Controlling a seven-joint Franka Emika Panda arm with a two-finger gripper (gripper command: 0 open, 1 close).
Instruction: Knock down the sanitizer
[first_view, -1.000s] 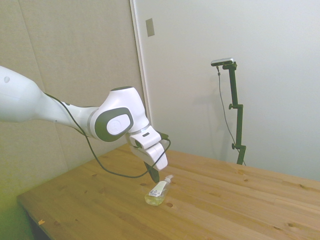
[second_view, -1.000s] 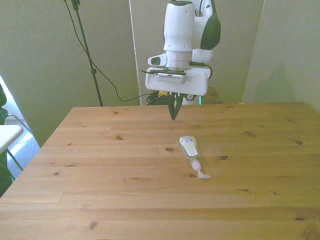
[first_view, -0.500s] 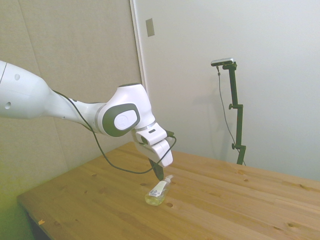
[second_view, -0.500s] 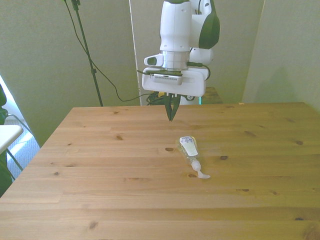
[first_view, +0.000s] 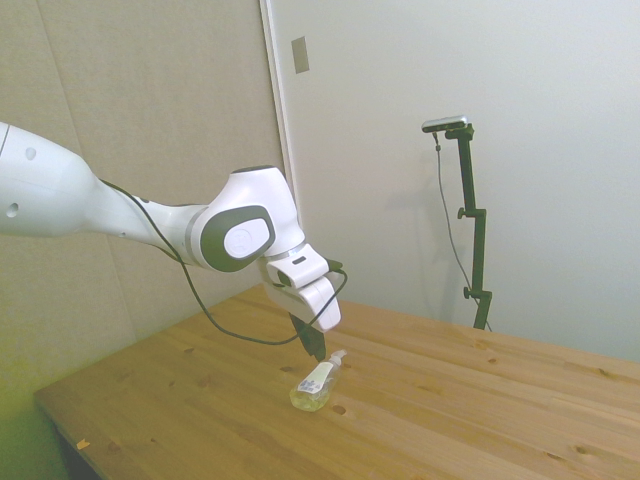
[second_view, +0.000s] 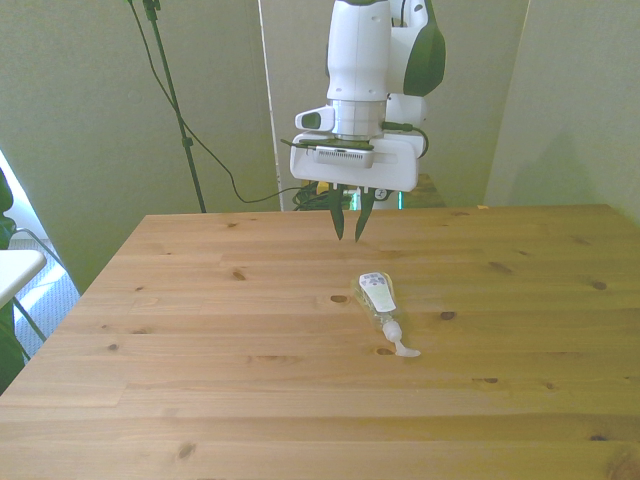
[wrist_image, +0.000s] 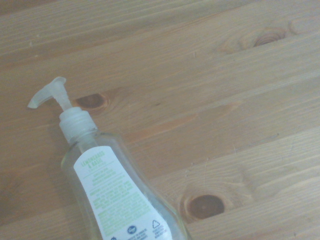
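White hand (second_view: 349, 236) hovers parted above toppled sanitizer (second_view: 381, 304).

A knotty pine bench (second_view: 200, 400) fills the foreground under soft, even light. In the side view, a beige fabric-textured wall panel (first_view: 150, 100) meets a plain white wall (first_view: 560, 90) at a white vertical trim strip (first_view: 275, 120), with a small grey plate (first_view: 300, 54) mounted just beside it. In the front view, pale greenish walls (second_view: 80, 120) stand behind the bench.

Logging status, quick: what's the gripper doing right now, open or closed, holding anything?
Gripper: open, holding nothing, above the table. The sanitizer lies on its side, apart from it.
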